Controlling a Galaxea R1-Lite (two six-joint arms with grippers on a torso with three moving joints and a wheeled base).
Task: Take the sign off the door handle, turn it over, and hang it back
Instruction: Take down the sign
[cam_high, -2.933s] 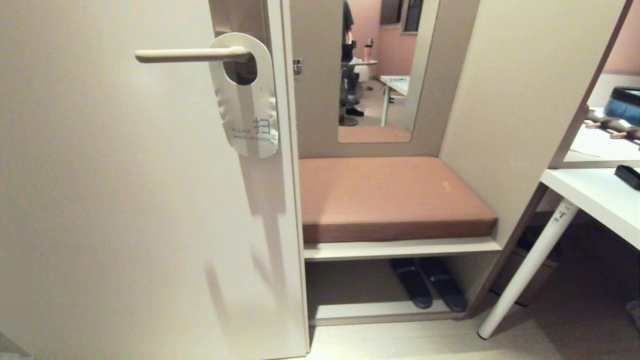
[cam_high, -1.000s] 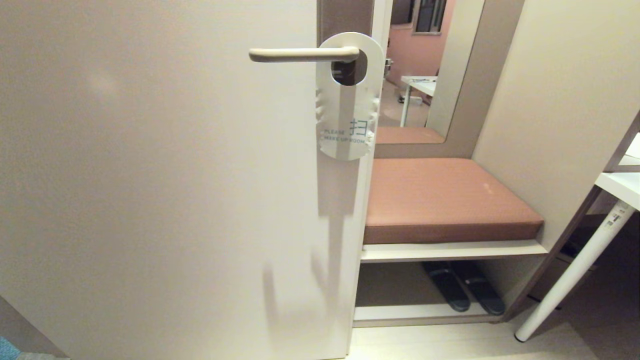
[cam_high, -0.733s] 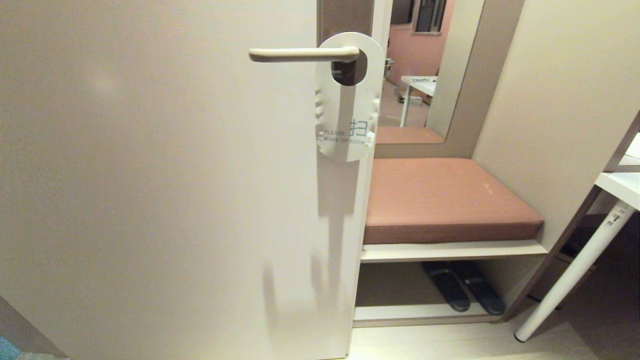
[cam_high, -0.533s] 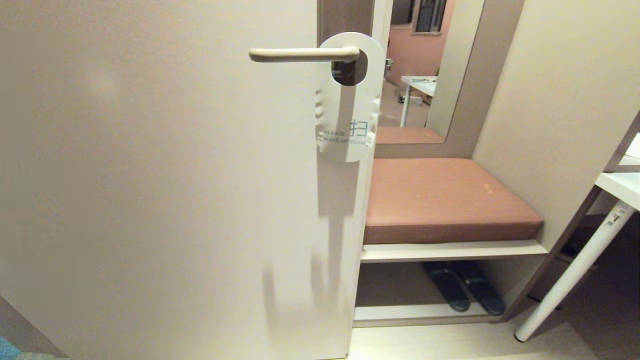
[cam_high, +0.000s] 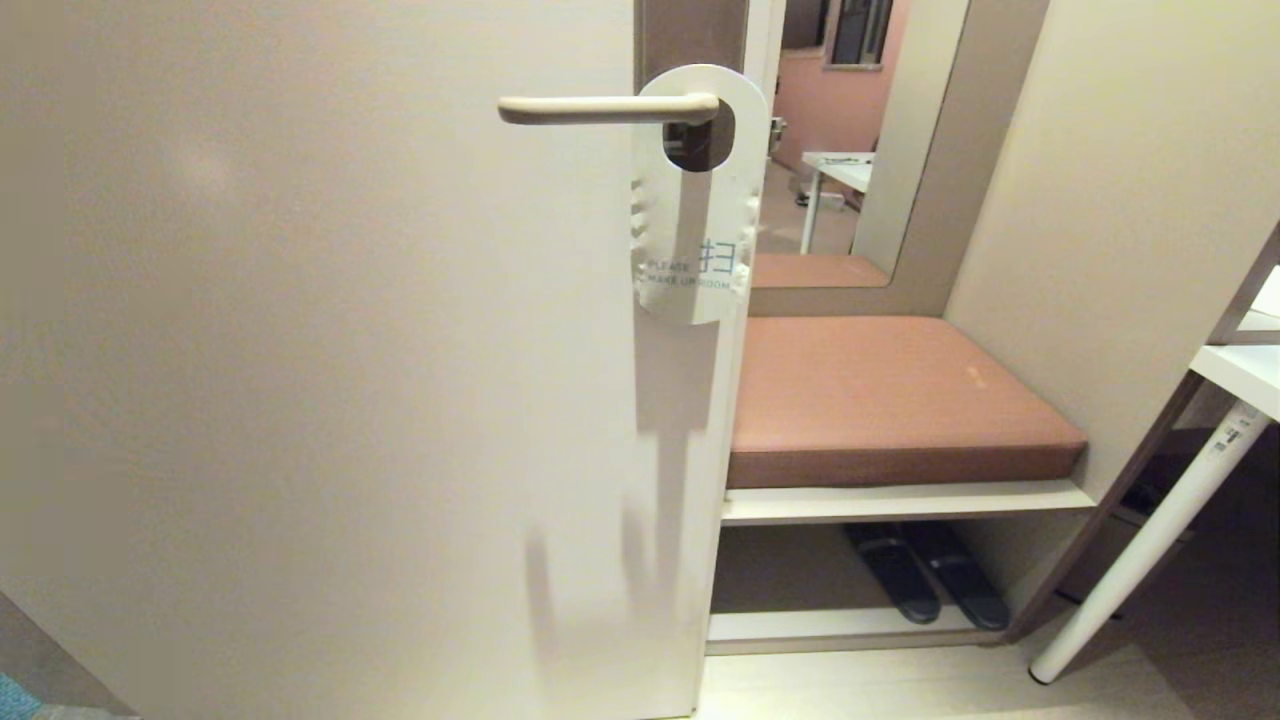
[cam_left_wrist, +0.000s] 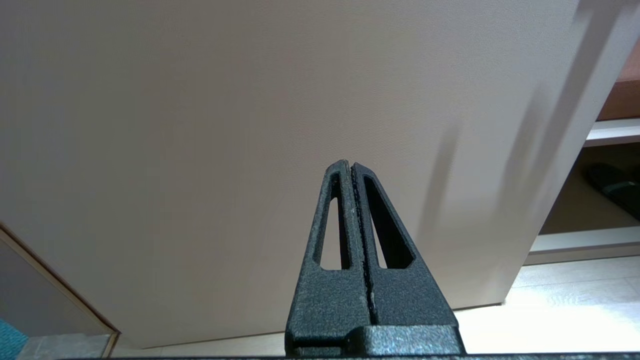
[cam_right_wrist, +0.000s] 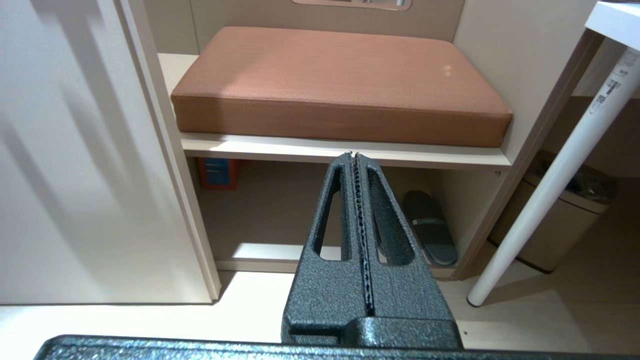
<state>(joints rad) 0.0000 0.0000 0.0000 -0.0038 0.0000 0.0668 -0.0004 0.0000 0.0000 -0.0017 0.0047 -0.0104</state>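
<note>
both grippers moved level; both arms parked low, fingers together.

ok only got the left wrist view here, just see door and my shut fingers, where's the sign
Observer: The sign hangs on the door handle near the door's edge, seen only in the head view.
Operator: which face is out
Observer: The white face, reading PLEASE MAKE UP ROOM.
Operator: is the right gripper near it
Observer: No. The right gripper is shut and low, pointing at the shelf under the brown cushion, and holds nothing.
Operator: anything under that shelf
Observer: Dark slippers, and a white table leg stands beside the unit.
</note>
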